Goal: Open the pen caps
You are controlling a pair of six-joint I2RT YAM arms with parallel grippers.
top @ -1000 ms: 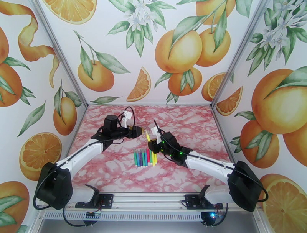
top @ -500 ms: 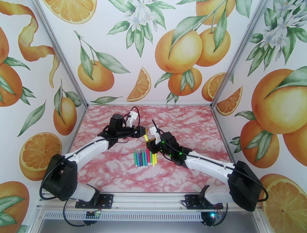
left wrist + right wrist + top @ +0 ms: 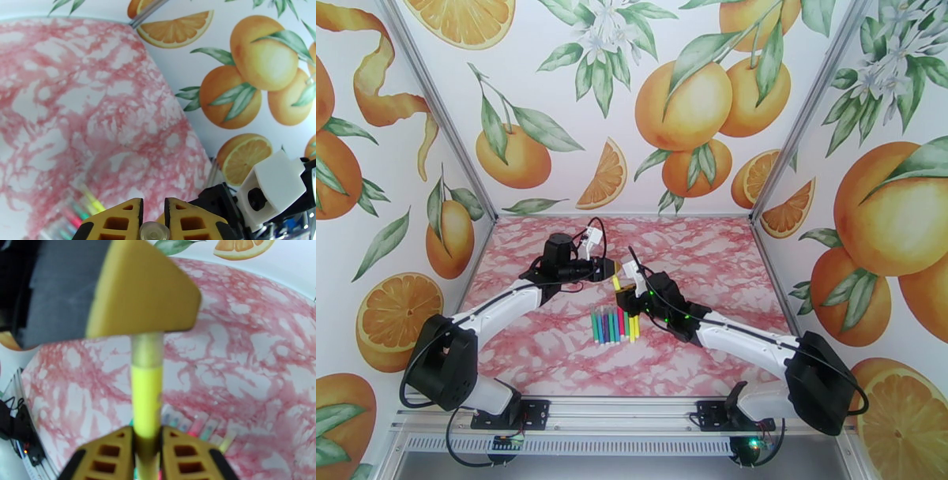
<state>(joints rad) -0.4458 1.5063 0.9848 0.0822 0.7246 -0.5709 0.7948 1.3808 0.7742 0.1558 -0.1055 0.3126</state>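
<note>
Top view, centre of frame: left pincer [image 3: 610, 271] is closed tight on the pen cap [image 3: 154, 232], a pale translucent cap seen end-on at the bottom edge of the left wrist view. In the right wrist view the cap sits on the top end of the yellow pen [image 3: 147, 398], touching its barrel. The pen is held up off the bench [image 3: 727, 253]. Right pincer [image 3: 626, 294], just right of the left one, is clamped on the pen's barrel. Row of pens [image 3: 615, 325] lies flat on the bench just below both pincers.
</note>
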